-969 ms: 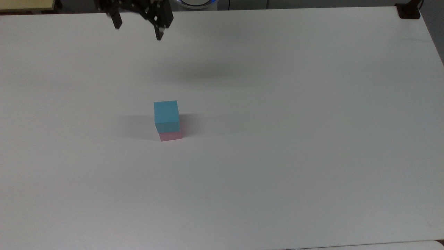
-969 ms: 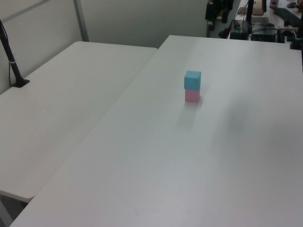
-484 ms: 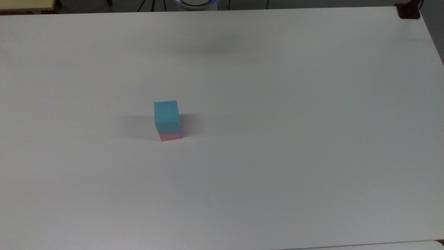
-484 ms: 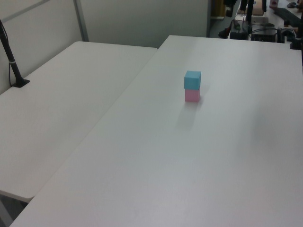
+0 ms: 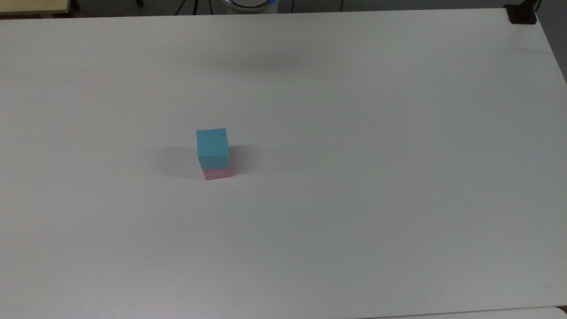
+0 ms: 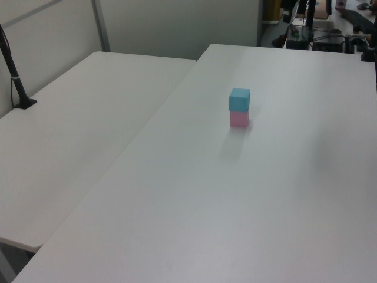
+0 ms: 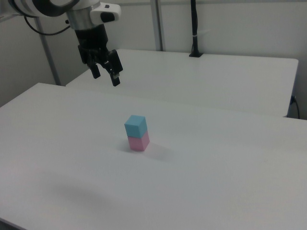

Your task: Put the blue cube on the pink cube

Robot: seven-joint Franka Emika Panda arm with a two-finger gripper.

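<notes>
Right view: my gripper hangs high, well apart from the stack, fingers spread and holding nothing, so I judge the placing done. The blue cube sits squarely on the pink cube, mid white desk. Both are matte, plain-faced, equal-sized; edges look flush, probably.
</notes>
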